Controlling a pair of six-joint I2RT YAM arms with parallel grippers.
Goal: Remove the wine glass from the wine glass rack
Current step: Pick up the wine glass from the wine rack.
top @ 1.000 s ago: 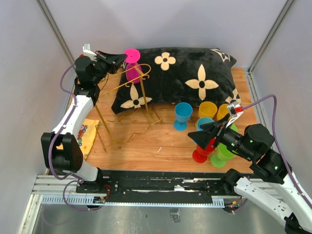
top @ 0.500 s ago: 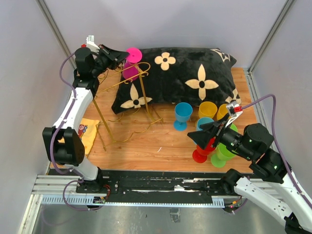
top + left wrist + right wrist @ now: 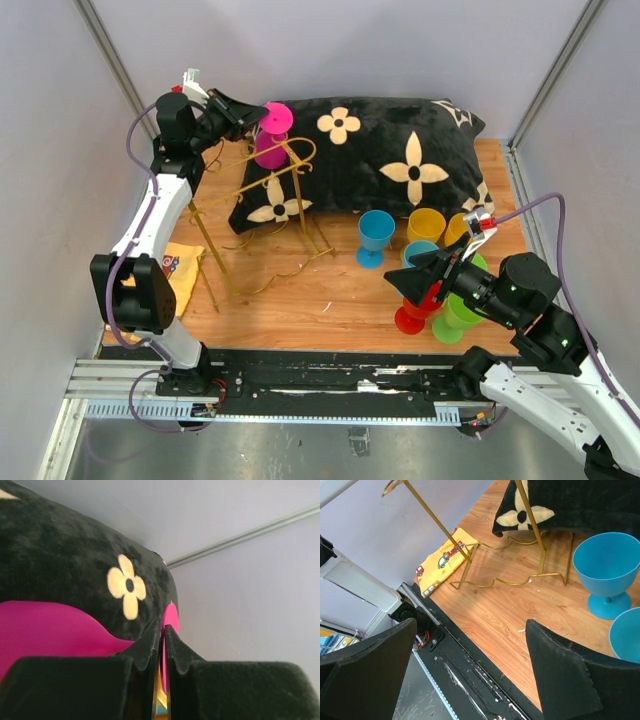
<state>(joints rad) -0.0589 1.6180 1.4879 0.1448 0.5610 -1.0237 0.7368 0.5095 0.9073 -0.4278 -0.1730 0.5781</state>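
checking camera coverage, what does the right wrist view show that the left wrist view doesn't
Only right wrist: the open right end effector, the feet of the gold wire wine glass rack, blue plastic goblets, a yellow printed cloth. Only left wrist: the left end effector pinching the pink plastic wine glass. Both: the black plush pillow with cream flowers.

From high behind the arms we look down on the whole worktop [image 3: 330,290]. Our left wrist view sits tight against the pink glass [image 3: 45,630] and cushion [image 3: 65,555], facing the back wall. Our right wrist view looks low across the worktop at the rack [image 3: 540,565] feet, shared with the overhead.
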